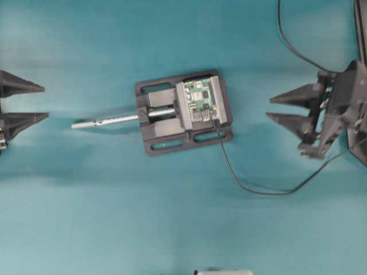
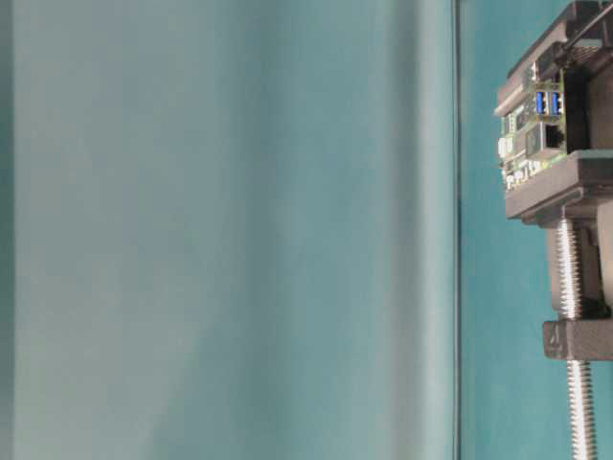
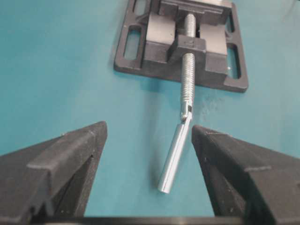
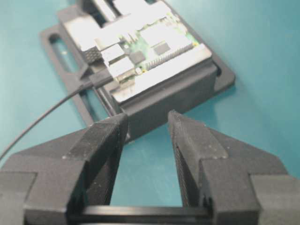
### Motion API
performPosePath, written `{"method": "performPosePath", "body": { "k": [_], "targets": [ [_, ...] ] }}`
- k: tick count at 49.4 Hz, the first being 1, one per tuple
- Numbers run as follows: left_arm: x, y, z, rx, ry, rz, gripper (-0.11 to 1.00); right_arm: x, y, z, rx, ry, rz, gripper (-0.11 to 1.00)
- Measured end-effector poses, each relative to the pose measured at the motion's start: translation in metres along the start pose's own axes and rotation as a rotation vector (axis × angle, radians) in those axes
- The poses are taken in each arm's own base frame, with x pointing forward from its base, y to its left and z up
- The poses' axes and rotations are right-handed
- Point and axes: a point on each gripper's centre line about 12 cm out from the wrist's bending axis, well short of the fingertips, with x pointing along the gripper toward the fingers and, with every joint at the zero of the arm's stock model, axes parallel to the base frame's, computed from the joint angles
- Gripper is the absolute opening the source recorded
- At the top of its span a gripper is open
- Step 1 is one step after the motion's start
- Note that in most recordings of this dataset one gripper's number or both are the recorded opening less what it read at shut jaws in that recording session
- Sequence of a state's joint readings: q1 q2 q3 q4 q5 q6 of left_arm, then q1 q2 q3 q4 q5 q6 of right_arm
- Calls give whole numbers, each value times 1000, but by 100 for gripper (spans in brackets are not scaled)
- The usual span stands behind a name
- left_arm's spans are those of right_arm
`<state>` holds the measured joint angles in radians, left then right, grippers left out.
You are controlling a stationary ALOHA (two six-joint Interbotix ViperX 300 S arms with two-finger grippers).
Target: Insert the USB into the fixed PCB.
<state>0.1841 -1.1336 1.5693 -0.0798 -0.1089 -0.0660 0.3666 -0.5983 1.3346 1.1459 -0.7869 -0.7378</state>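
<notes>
The green PCB point(image 1: 199, 98) is clamped in a black vise point(image 1: 155, 130) at the table's middle. It also shows in the right wrist view point(image 4: 154, 42) and the table-level view point(image 2: 532, 120). The USB plug point(image 1: 215, 119) sits against a silver port at the board's near edge, its metal tip hidden inside point(image 4: 101, 78). Its thin black cable point(image 1: 252, 190) runs off to the right. My left gripper point(image 1: 46, 102) is open and empty at the far left. My right gripper point(image 1: 269, 109) is open and empty, to the right of the vise.
The vise's silver screw rod point(image 1: 106, 121) sticks out to the left, its handle between my left fingers in the left wrist view point(image 3: 176, 150). A thicker black cable point(image 1: 287, 40) hangs at the top right. A white object point(image 1: 223, 272) lies at the bottom edge.
</notes>
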Motion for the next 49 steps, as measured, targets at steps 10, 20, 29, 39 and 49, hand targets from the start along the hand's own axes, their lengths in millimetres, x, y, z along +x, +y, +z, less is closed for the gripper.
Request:
{"method": "performPosePath", "body": {
  "k": [10, 20, 29, 39, 49],
  "targets": [
    [0, 0, 1, -1, -2, 1, 89, -15, -21, -12, -79, 4, 60, 46],
    [0, 0, 0, -2, 0, 0, 89, -31, -30, -16, -131, -75, 98, 46],
    [0, 0, 0, 0, 0, 0, 89, -41, -32, -24, -116, -84, 143, 46],
    [0, 0, 1, 0, -2, 0, 89, -43, -31, -33, -123, -48, 171, 46],
    [0, 0, 0, 0, 0, 1, 89, -43, -31, -35, -125, -42, 174, 46]
  ]
}}
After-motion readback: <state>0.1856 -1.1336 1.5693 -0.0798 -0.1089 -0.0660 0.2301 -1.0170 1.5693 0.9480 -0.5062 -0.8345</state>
